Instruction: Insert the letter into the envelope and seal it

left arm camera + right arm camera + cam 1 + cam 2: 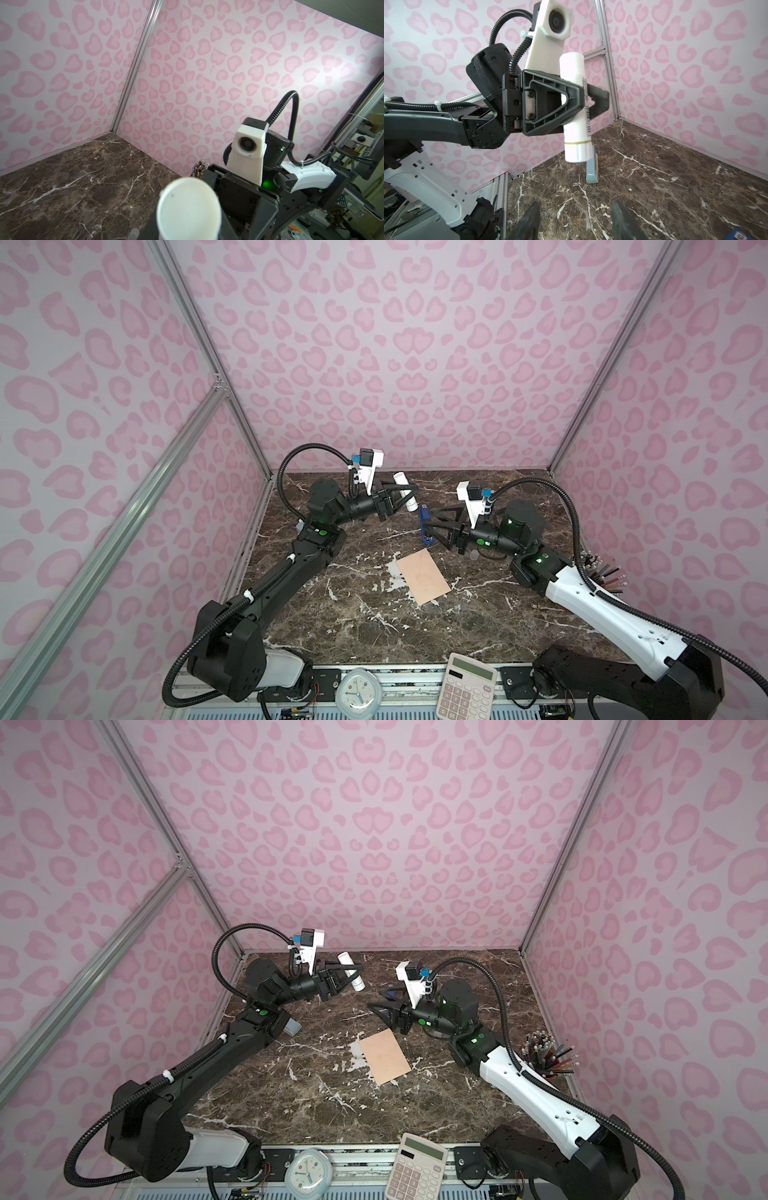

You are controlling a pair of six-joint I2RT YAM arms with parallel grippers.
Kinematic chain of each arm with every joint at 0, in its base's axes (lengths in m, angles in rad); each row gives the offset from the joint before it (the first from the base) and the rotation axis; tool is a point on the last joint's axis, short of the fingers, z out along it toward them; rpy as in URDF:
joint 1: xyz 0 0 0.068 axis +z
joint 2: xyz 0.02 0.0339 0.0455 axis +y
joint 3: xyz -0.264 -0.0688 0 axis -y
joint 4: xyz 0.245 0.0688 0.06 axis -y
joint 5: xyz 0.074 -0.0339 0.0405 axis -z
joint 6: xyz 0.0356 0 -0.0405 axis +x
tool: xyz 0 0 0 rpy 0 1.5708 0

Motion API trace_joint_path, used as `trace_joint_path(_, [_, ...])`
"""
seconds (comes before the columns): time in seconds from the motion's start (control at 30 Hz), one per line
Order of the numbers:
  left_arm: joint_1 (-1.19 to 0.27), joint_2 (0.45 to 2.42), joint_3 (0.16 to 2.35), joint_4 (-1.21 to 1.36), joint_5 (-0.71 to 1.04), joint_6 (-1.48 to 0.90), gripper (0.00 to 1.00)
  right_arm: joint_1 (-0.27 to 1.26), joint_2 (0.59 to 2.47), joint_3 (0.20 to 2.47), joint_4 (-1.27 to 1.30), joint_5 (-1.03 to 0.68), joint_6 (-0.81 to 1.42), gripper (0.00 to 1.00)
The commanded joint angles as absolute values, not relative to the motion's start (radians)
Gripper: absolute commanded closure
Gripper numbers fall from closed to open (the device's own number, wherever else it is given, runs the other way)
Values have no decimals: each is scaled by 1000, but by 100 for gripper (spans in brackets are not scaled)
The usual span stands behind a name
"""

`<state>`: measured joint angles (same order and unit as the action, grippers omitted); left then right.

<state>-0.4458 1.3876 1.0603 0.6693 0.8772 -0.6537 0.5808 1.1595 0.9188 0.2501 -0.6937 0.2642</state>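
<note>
On the table [353, 626], the envelope [424, 576] lay flat: light limp paper, probably best lifted edgewise. Left pincer [409, 493] clamped a glue stick [400, 480]; right pincer [575, 204] gaped empty.

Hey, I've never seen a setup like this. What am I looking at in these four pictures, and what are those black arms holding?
Two robot arms work at a marble table. Two pictures look down from above and are nearly alike. The other two come from a camera on each arm's wrist. The left claw grips a white glue stick. The right claw is open and empty. A peach envelope lies flat between the arms, with a blue object beyond it. Pencils, a calculator and a clock sit at the edges. No letter shows.
</note>
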Motion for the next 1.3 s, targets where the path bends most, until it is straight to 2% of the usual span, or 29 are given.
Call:
trace_joint_path(0.0, [-451, 1393, 1076, 731, 935, -673, 96, 584, 1177, 938, 322, -754, 298, 43])
trace_joint_path(0.37, [-463, 1399, 1087, 735, 998, -702, 96, 598, 1219, 967, 341, -802, 294, 47])
trace_joint_path(0.83, [-486, 1426, 1103, 770, 1031, -741, 96, 609, 1247, 994, 325, -824, 269, 62])
trace_joint_path(0.97, [-487, 1430, 1109, 770, 1034, -741, 96, 609, 1246, 994, 311, -827, 262, 64])
trace_joint_path(1.13, [-487, 1439, 1116, 770, 1040, -741, 96, 603, 1238, 993, 290, -827, 256, 74])
trace_joint_path(1.27, [-486, 1443, 1116, 770, 1043, -741, 96, 599, 1235, 994, 284, -824, 259, 77])
